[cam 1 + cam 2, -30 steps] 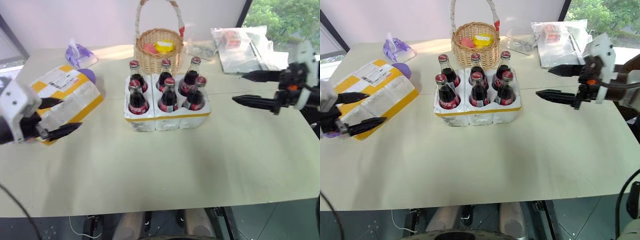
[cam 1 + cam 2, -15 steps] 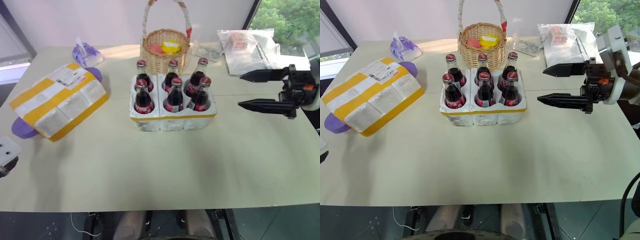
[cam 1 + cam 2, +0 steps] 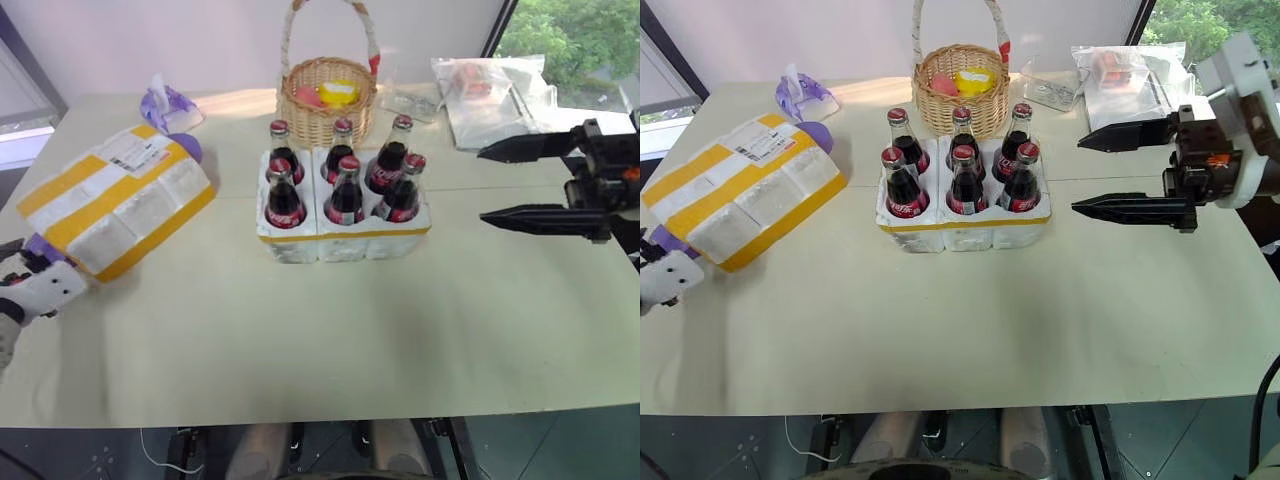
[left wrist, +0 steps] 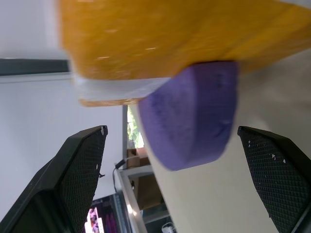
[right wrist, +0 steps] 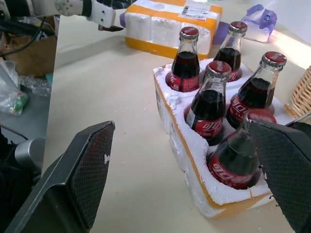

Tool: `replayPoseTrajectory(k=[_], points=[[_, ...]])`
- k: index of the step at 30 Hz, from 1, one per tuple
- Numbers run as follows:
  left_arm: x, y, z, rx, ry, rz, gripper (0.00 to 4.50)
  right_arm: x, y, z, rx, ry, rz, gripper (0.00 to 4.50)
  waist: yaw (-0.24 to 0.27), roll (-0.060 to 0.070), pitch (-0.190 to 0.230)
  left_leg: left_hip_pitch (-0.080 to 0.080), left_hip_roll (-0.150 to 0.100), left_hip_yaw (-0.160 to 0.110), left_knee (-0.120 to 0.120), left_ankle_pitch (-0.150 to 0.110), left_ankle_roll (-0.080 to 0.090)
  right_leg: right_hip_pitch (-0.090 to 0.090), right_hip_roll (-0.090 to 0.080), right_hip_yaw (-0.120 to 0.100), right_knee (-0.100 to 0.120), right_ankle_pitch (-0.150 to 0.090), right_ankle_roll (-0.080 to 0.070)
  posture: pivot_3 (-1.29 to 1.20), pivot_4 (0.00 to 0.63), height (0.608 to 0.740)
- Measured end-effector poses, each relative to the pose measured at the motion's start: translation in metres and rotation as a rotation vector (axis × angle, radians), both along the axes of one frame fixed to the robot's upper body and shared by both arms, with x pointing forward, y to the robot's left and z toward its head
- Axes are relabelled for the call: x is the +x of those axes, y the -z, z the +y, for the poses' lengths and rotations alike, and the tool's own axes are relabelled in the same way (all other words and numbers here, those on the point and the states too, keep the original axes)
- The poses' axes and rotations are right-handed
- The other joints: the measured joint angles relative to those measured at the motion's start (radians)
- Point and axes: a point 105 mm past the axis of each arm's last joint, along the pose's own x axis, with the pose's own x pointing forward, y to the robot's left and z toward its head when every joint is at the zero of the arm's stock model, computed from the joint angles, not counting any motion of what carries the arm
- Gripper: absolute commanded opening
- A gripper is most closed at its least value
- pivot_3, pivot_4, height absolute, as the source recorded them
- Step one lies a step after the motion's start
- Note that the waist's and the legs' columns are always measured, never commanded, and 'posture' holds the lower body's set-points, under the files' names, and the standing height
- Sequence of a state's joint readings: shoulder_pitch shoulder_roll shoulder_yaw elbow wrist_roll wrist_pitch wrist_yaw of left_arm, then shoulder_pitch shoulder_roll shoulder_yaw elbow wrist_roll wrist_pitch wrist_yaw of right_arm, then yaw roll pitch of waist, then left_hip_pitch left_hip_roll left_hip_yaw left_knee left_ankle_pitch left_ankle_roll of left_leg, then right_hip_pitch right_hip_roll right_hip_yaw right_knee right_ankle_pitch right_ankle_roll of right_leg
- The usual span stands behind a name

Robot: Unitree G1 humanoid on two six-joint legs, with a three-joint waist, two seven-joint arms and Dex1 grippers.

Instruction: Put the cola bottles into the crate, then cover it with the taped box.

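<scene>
Nearest, we see the left gripper, fingers spread, at the taped box's purple tab on the table. Mid-table, the crate holds six bottles. Right gripper, fingers spread, hovers beside it. Farthest: a basket.

1. The right gripper is hovering above the table's right side, fingers spread wide, pointing toward the robot's left, holding nothing.
2. The left gripper is sitting low at the table's left edge, fingers parted wide, empty.
</scene>
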State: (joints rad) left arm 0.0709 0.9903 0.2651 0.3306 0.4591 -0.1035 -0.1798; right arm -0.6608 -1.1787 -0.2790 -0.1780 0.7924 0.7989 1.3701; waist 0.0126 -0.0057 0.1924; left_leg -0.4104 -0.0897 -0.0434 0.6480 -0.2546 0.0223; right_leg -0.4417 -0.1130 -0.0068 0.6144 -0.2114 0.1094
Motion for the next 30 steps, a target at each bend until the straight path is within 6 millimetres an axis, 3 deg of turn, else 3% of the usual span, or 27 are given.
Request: replayPoseTrajectory(k=[3, 12, 15, 20, 27, 30], points=[[0.006, 0.010, 0.002, -0.007, -0.013, 0.002, 4.50, -0.005, -0.005, 0.000, -0.009, 0.000, -0.008, 4.48, 0.001, 0.000, 0.000, 0.000, 0.000, 0.000, 0.000, 0.000, 0.000, 0.000, 0.000, 0.000, 0.001, 0.000, 0.000, 0.00, 0.150, 0.740], [0.032, 0.009, 0.001, -0.014, -0.008, -0.050, 4.50, -0.011, -0.011, 0.002, 0.003, -0.002, -0.014, 4.48, 0.003, 0.000, -0.001, 0.000, 0.000, 0.000, 0.002, 0.000, 0.000, 0.000, 0.000, 0.000, 0.002, 0.001, 0.002, 0.00, 0.150, 0.740], [0.035, 0.011, 0.002, -0.021, -0.013, -0.052, 3.64, -0.012, -0.011, 0.002, 0.002, -0.001, -0.004, 4.50, 0.001, 0.000, -0.001, 0.000, 0.000, 0.001, 0.002, 0.000, 0.000, 0.000, 0.000, 0.000, 0.002, 0.001, 0.002, 0.00, 0.150, 0.740], [0.040, 0.005, 0.002, -0.034, -0.019, -0.091, 1.14, -0.012, -0.010, 0.000, -0.009, 0.012, 0.017, 4.50, 0.001, 0.000, -0.002, 0.000, 0.000, 0.001, 0.002, 0.000, 0.001, 0.000, -0.001, 0.000, 0.003, 0.001, 0.002, 0.00, 0.150, 0.740], [0.041, -0.006, 0.006, -0.017, -0.021, -0.102, 1.14, -0.011, -0.006, -0.002, -0.014, 0.012, 0.013, 4.50, 0.001, -0.001, -0.003, 0.000, 0.000, 0.001, 0.002, 0.001, 0.001, 0.000, -0.001, 0.000, 0.003, 0.001, 0.002, 0.00, 0.150, 0.740], [0.045, -0.023, 0.005, -0.001, 0.001, -0.114, 1.14, -0.010, -0.006, -0.003, -0.019, 0.019, 0.003, 4.50, 0.001, -0.001, -0.003, 0.000, 0.000, 0.001, 0.002, 0.000, 0.001, 0.000, -0.001, 0.000, 0.003, 0.001, 0.002, 0.00, 0.150, 0.740]])
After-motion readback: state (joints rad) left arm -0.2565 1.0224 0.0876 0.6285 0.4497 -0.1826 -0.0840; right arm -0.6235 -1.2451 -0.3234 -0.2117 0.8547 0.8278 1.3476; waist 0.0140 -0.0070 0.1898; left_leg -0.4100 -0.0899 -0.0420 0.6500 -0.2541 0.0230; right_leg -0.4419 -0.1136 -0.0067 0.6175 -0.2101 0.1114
